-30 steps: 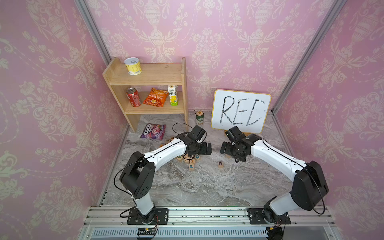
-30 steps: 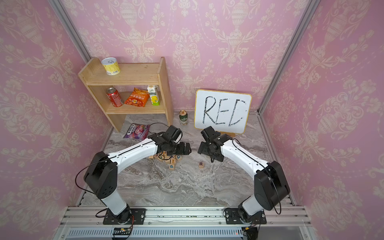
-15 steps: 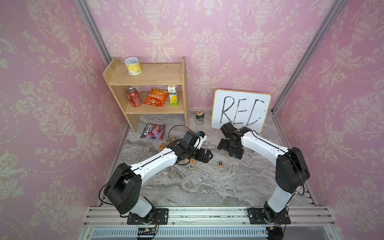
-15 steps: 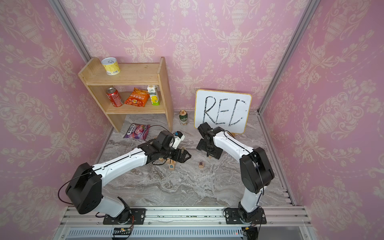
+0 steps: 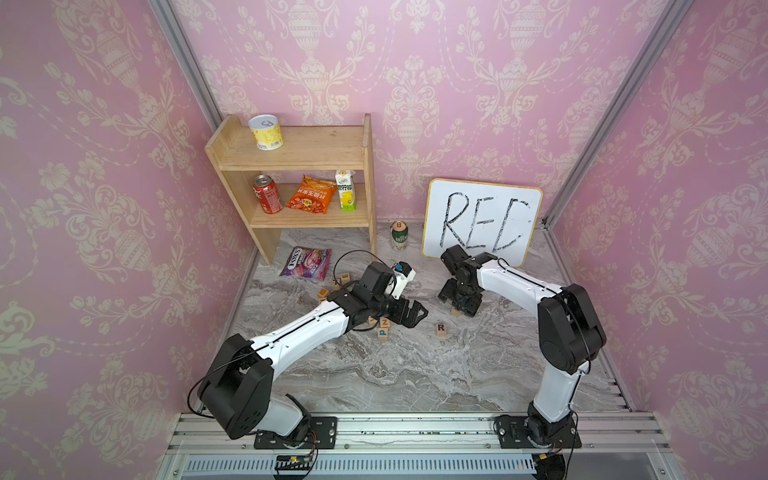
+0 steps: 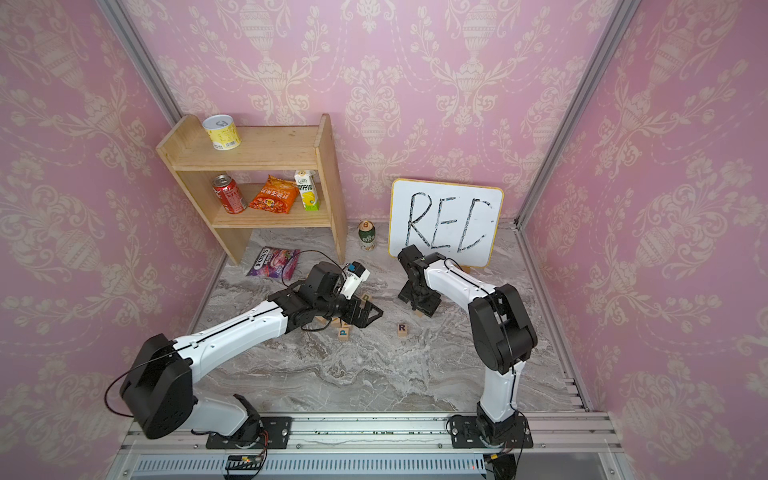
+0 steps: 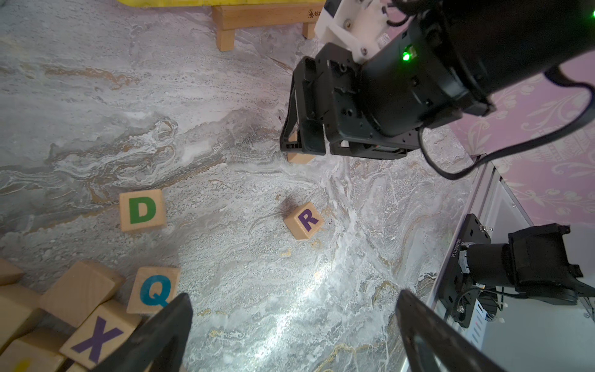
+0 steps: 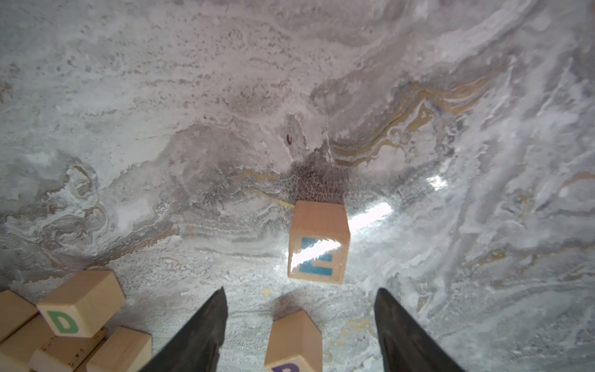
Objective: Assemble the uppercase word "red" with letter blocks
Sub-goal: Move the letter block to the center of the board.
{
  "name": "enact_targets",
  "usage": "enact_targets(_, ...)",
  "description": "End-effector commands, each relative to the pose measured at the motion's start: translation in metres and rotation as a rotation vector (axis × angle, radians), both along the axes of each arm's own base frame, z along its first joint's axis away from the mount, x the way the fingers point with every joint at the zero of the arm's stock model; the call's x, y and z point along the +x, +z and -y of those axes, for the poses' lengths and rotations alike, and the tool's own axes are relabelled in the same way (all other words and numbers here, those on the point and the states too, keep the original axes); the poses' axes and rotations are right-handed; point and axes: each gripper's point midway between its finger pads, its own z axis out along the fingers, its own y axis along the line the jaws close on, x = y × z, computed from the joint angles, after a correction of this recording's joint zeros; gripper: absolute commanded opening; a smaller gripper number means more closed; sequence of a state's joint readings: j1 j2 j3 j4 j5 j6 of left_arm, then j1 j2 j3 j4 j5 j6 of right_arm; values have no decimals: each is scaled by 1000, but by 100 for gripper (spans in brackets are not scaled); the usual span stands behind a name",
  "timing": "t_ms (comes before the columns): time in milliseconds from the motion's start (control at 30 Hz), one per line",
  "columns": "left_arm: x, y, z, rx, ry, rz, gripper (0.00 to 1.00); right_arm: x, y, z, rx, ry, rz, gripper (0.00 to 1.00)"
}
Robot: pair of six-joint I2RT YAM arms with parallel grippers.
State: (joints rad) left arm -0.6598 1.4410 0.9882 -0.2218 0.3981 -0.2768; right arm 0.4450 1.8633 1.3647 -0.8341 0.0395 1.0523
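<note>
Against a second earlier, the right arm had drawn its elbow in and up. The right gripper (image 5: 459,300), which had been tilted somewhat, now pointed down at the counter (image 5: 415,374). The left arm had raised its gripper a little and shifted it slightly. The R block (image 5: 441,329) lay where it had, alone between the two grippers and nearer the robot.

The right jaws stood apart, clamping nothing, just above the E block (image 5: 456,311). In the right wrist view its blue letter, washed by glare, sat just past the fingertips. The left jaws were wide apart and empty, held high beside the pile of letter blocks (image 7: 80,306). The green D block (image 7: 141,211) lay flat near that pile.
</note>
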Motion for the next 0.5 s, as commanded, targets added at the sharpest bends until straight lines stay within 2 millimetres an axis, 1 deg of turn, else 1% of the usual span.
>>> enact_targets(0, -3, 13, 1, -29, -35, 43, 99, 1, -9, 2, -1, -20, -21, 66)
enact_targets(167, -3, 14, 1, -21, -41, 45, 99, 3, -16, 5, -8, -16, -34, 59)
enact_targets(333, -3, 15, 1, -19, -42, 43, 99, 1, -23, 9, -22, -14, -51, 53)
enact_targets(467, -2, 14, 2, -23, -40, 35, 99, 1, -24, 14, -29, -13, -50, 48)
